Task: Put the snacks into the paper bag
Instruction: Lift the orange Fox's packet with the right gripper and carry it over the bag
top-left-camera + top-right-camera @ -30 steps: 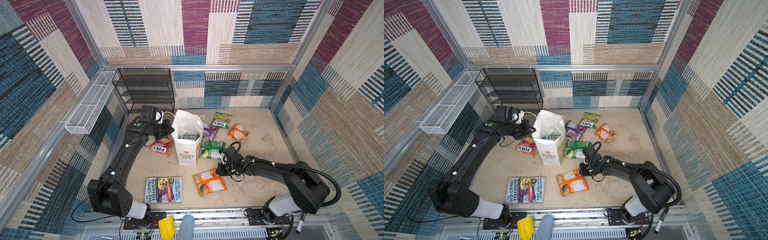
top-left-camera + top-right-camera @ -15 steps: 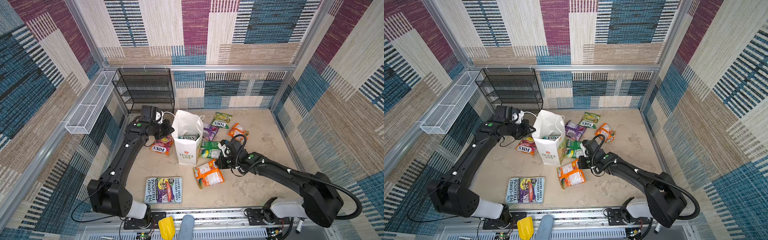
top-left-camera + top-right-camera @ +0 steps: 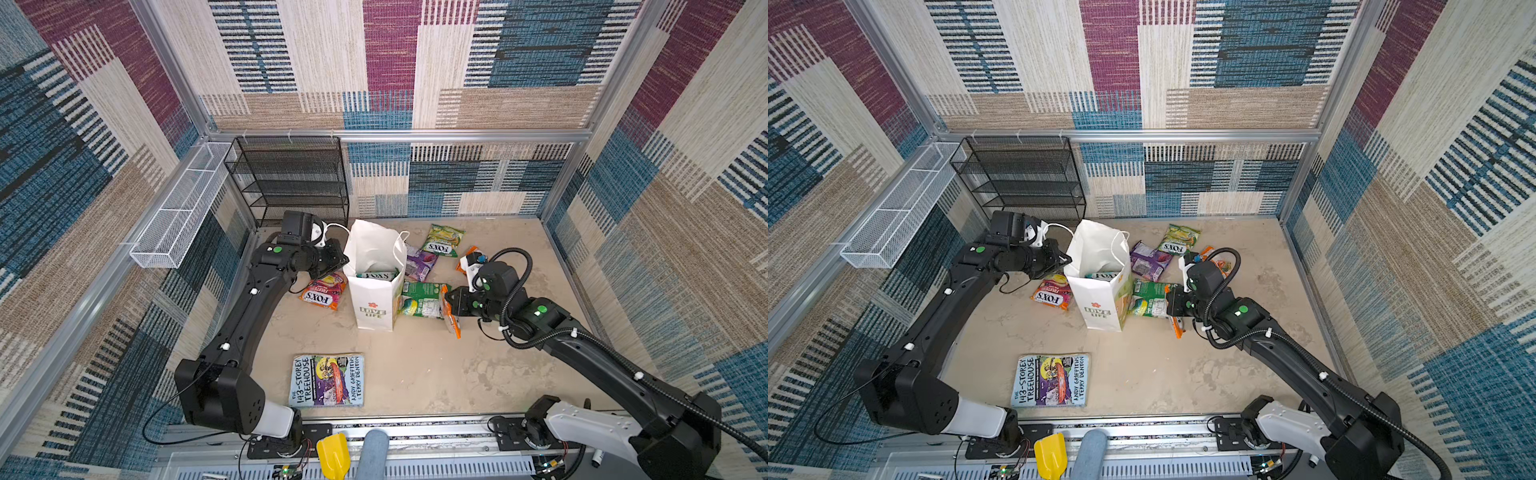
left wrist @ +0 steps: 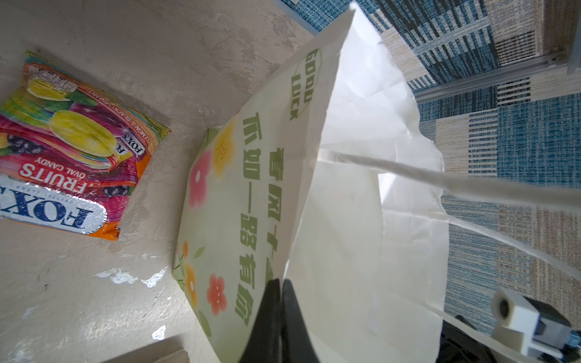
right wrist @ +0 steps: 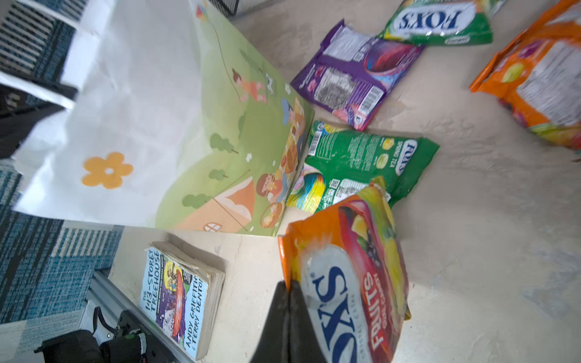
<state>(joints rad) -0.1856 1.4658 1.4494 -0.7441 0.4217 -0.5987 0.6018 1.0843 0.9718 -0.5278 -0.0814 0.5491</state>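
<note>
The white paper bag (image 3: 374,299) (image 3: 1100,303) stands upright and open in both top views. My left gripper (image 3: 343,259) (image 4: 281,283) is shut on its rim at the left side. My right gripper (image 3: 446,299) (image 5: 287,284) is shut on the edge of an orange FOX'S snack packet (image 3: 452,320) (image 5: 352,283), which hangs off the floor just right of the bag. A green packet (image 3: 422,299), a purple one (image 3: 419,264), a yellow-green one (image 3: 442,241) and an orange one (image 3: 467,257) lie right of the bag. A pink-red packet (image 3: 322,291) (image 4: 69,157) lies left. A teal packet (image 3: 376,275) shows inside the bag.
A paperback book (image 3: 328,380) (image 5: 176,298) lies flat near the front edge. A black wire rack (image 3: 291,183) stands against the back wall behind the left gripper. A white wire basket (image 3: 178,212) hangs on the left wall.
My right gripper has closed on the orange packet and carried it up off the floor toward the bag. The packet now hangs on edge. The left arm has kept still.
</note>
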